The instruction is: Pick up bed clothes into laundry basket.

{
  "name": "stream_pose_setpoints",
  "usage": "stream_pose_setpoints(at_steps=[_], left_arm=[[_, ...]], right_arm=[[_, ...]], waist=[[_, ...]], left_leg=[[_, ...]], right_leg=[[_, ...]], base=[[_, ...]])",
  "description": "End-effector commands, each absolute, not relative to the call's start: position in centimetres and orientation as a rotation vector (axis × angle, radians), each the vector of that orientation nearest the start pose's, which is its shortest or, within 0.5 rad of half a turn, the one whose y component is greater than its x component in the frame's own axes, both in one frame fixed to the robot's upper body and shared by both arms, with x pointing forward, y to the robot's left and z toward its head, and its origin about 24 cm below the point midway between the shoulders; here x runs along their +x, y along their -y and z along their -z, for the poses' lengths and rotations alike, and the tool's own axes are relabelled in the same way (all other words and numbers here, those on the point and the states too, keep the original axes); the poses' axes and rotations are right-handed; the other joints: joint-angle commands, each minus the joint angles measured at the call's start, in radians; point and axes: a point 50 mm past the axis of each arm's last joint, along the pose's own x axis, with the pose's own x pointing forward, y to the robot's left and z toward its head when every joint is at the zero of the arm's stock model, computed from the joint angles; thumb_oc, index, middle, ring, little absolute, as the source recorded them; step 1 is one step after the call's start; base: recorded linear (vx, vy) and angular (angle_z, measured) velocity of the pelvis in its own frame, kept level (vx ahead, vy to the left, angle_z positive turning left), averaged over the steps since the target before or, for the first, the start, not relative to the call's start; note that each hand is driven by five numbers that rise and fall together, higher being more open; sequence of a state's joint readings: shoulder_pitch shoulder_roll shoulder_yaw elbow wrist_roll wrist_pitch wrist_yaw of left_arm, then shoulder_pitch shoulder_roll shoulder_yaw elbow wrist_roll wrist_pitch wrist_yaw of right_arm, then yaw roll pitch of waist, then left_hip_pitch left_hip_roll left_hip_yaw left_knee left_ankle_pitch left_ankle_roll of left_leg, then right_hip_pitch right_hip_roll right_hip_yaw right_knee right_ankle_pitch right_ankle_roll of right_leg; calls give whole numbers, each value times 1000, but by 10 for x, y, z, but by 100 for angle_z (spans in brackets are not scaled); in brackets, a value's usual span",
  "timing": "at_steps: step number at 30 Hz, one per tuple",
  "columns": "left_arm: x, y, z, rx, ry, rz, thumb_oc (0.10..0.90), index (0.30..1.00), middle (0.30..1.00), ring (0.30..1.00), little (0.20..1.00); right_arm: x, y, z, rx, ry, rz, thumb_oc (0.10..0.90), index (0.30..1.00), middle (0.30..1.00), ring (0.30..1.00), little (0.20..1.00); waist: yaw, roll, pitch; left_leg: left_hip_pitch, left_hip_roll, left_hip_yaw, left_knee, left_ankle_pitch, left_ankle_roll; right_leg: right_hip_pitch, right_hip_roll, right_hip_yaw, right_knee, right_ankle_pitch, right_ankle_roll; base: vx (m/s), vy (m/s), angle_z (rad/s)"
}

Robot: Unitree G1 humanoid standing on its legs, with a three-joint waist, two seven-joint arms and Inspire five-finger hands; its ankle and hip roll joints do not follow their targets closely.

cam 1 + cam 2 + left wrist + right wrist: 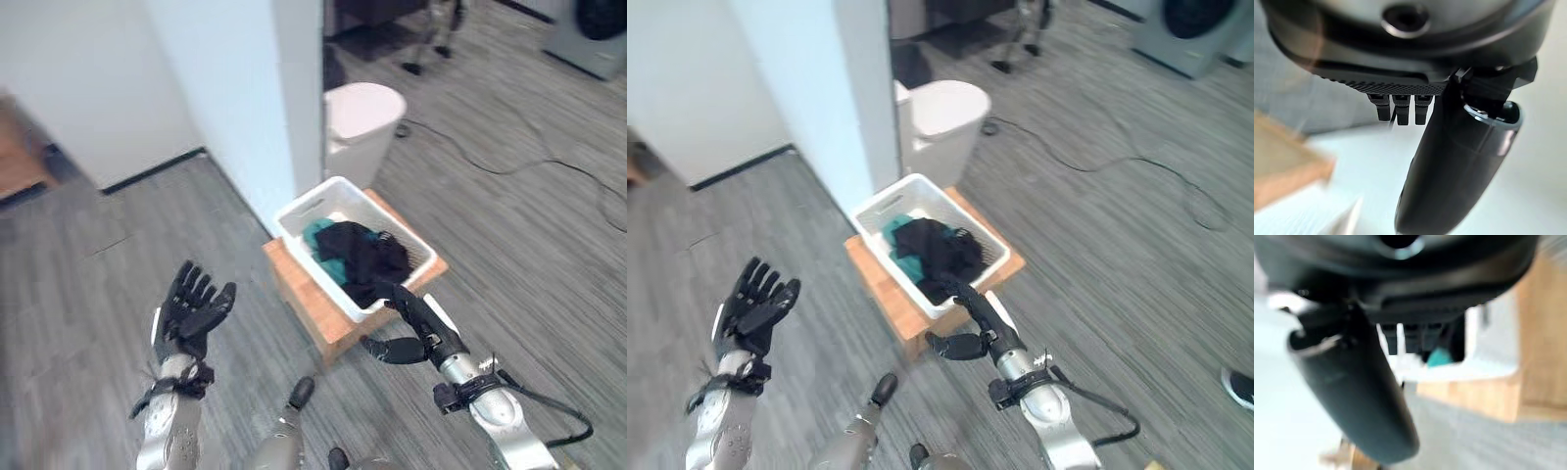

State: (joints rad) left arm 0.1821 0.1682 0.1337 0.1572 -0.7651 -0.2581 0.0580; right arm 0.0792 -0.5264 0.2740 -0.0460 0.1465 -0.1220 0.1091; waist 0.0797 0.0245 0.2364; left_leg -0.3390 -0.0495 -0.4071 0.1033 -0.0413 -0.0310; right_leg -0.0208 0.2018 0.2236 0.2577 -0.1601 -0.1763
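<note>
A white laundry basket (pixel 294 217) stands on a low wooden stool (pixel 304 294). Inside it lie black clothes (pixel 364 257) and a teal garment (pixel 319 238). My right hand (pixel 423 327) hovers at the basket's near right corner, open, fingers straight and thumb spread, holding nothing. In the right wrist view the basket's rim (pixel 1474 335) and the teal garment (pixel 1438 358) show past my right hand (pixel 1352 382). My left hand (pixel 191 308) is raised over the floor well to the left of the stool, open with fingers spread and empty.
A white wall corner (pixel 265 108) rises just behind the basket. A white lidded bin (pixel 361 122) stands beyond it. A dark cable (pixel 509 166) trails across the grey plank floor to the right. A grey appliance (pixel 1195 29) stands at the far right.
</note>
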Motion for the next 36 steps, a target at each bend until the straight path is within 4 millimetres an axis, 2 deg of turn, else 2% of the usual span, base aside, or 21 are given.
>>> stream_pose_setpoints(at_steps=[1, 2, 4, 7, 9, 12, 14, 15, 16, 17, 18, 19, 20, 22, 23, 24, 25, 26, 30, 33, 36], left_arm=[[213, -248, -24, -510, 134, -346, 800, 900, 900, 900, 900], [211, -247, -25, -477, 126, -330, 800, 900, 900, 900, 900], [214, -246, -31, -441, 141, -303, 800, 900, 900, 900, 900], [214, -239, -28, -479, 134, -263, 800, 900, 900, 900, 900], [214, -233, -22, -469, 96, -229, 800, 900, 900, 900, 900], [216, -225, -15, -439, 42, -183, 800, 900, 900, 900, 900], [207, -234, -18, -392, 48, -202, 800, 900, 900, 900, 900], [203, -237, -19, -365, 42, -204, 800, 900, 900, 900, 900], [203, -237, -19, -365, 42, -204, 800, 900, 900, 900, 900], [200, -245, -18, -283, 19, -198, 800, 900, 900, 900, 900], [201, -247, -19, -247, 21, -189, 800, 900, 900, 900, 900], [203, -250, -20, -210, 11, -190, 800, 900, 900, 900, 900], [202, -251, -16, -193, -10, -186, 800, 900, 900, 900, 900], [201, -253, -15, -181, -18, -199, 800, 900, 900, 900, 900], [198, -254, -13, -180, -25, -207, 800, 900, 900, 900, 900], [192, -259, -10, -134, -45, -244, 800, 900, 900, 900, 900], [192, -259, -10, -132, -46, -245, 800, 900, 900, 900, 900], [190, -255, -12, -155, -34, -231, 800, 900, 900, 900, 900], [182, -245, 6, -277, -82, -283, 800, 900, 900, 900, 900], [176, -232, 20, -350, -151, -267, 800, 900, 900, 900, 900], [176, -227, 22, -340, -176, -247, 800, 900, 900, 900, 900]], right_arm=[[239, 159, -83, -271, 212, -476, 800, 900, 900, 900, 900], [237, 155, -83, -249, 217, -495, 800, 900, 900, 900, 900], [236, 155, -79, -260, 211, -482, 800, 900, 900, 900, 900], [231, 164, -66, -250, 160, -430, 800, 900, 900, 900, 900], [221, 182, -56, -235, 109, -351, 800, 900, 900, 900, 900], [212, 203, -45, -217, 61, -207, 800, 900, 900, 900, 900], [210, 210, -37, -233, 13, -184, 800, 900, 900, 900, 900], [210, 211, -37, -230, 11, -180, 800, 900, 900, 900, 900], [210, 211, -37, -230, 11, -180, 800, 900, 900, 900, 900], [209, 211, -32, -201, -6, -171, 800, 900, 900, 900, 900], [211, 211, -33, -200, -2, -162, 800, 900, 900, 900, 900], [212, 212, -34, -189, 4, -148, 800, 900, 900, 900, 900], [212, 216, -35, -168, 4, -125, 800, 900, 900, 900, 900], [212, 217, -33, -141, -2, -117, 800, 900, 900, 900, 900], [212, 217, -34, -144, -1, -121, 800, 900, 900, 900, 900], [211, 219, -31, -163, -15, -123, 800, 900, 900, 900, 900], [211, 219, -31, -163, -15, -123, 800, 900, 900, 900, 900], [211, 217, -28, -154, -31, -125, 800, 900, 900, 900, 900], [215, 212, -28, -116, -34, -147, 800, 900, 900, 900, 900], [212, 216, -22, -98, -64, -118, 800, 900, 900, 900, 900], [211, 215, -14, -50, -97, -102, 800, 900, 900, 900, 900]], waist=[[-1, -70, 9], [-5, -98, 8], [-28, -107, -17], [-59, -80, -67], [-84, -49, -98], [-94, -11, -114], [-56, 13, -103], [-51, 15, -88], [-53, 13, -88], [-64, 18, -63], [-76, 13, -55], [-89, 17, -59], [-115, 26, -71], [-126, 29, -75], [-117, 29, -84], [-93, 6, -94], [-98, 6, -96], [-76, 4, -99], [-48, -16, -133], [-46, -27, -151], [-48, -29, -150]], left_leg=[[64, 0, 151, 126, 107, -13], [106, 59, 260, 260, 77, -3], [186, 156, 354, 325, 53, -10], [346, 240, 523, 260, 25, -46], [420, 305, 709, 183, -2, -77], [407, 297, 879, 43, -26, -76], [382, 200, 731, -27, -51, -38], [380, 166, 684, -44, -57, -9], [380, 163, 683, -45, -56, -8], [373, 132, 573, -43, -65, 15], [355, 111, 530, -39, -42, 25], [341, 95, 461, -44, -26, 28], [328, 71, 355, -48, -4, 35], [338, 39, 267, -77, 18, 38], [338, 32, 251, -90, 23, 43], [333, 15, 253, -91, 21, 46], [331, 14, 247, -88, 20, 46], [324, 8, 231, -78, 33, 42], [334, 7, 206, -133, 63, 38], [348, 12, 201, -148, 67, 37], [354, 14, 193, -153, 71, 37]], right_leg=[[15, -133, -2, -176, 58, 182], [2, -188, -117, -215, 98, 190], [-20, -227, -262, -245, 111, 195], [-47, -258, -486, -239, 108, 199], [-33, -296, -661, -224, 82, 213], [-19, -386, -854, -203, 114, 227], [-18, -456, -890, -107, 137, 258], [-27, -508, -887, -25, 156, 277], [-28, -513, -888, -20, 154, 279], [-53, -537, -690, 48, 187, 312], [-88, -515, -554, 34, 212, 309], [-83, -459, -415, 8, 201, 319], [-79, -367, -216, 17, 169, 321], [-45, -288, -66, -7, 117, 312], [-35, -262, -49, -65, 89, 295], [-33, -256, -94, -141, 109, 270], [-31, -257, -100, -145, 109, 270], [-16, -265, -128, -156, 119, 283], [44, -256, -134, -271, 135, 269], [66, -248, -138, -289, 134, 260], [70, -246, -148, -278, 129, 256]], base=[[-489, -167, 135], [-618, -234, 185], [-431, -174, 249], [-230, -56, 260], [-169, 46, 278], [-175, 214, 355], [-46, 434, 266], [-7, 276, 212], [-77, 189, 214], [-170, 101, 186], [-190, 102, 228], [-87, 33, 249], [98, 76, 310], [112, 96, 280], [18, -39, 175], [15, -62, 100], [-13, -104, 68], [-23, -41, 44], [37, -80, 28], [43, -87, -2], [7, -50, 7]])
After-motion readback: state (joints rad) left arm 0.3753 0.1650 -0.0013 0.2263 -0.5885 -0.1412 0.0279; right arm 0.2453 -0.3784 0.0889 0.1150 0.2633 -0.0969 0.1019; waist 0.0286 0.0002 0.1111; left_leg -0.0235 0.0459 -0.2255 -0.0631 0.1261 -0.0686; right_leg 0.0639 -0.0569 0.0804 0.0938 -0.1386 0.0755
